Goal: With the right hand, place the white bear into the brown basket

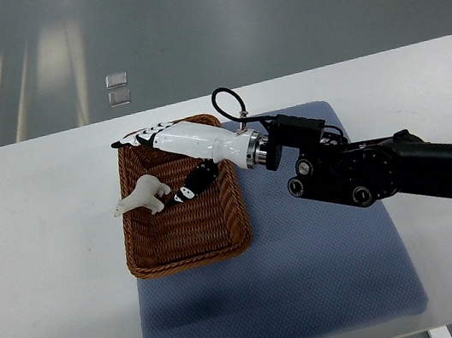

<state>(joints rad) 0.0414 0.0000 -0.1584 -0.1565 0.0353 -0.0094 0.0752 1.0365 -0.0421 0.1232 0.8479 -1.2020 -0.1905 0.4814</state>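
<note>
over the brown basket, the right hand reaches in from the picture's right, its white palm stretched along the basket's far rim and its fingers held out straight toward the left. the thumb points down into the basket. the hand looks released: the fingers are spread and nothing sits between them.

the white bear is at the basket's left side, just beside the thumb but apart from it as far as i can tell. part of it seems to lie over the left rim, with its head poking out above the white table; whether it rests fully on the woven floor or leans on the wall is hard to tell from this steep view.

the basket stands on the table's left part, its right edge overlapping a blue mat. the left arm does not show at all.

judging by how things lie, the main job is close to done: the bear is in or on the basket and the hand has let go. what seems left is to lift the arm clear without brushing the bear, which sits close under the thumb and could be nudged off the rim.
</note>
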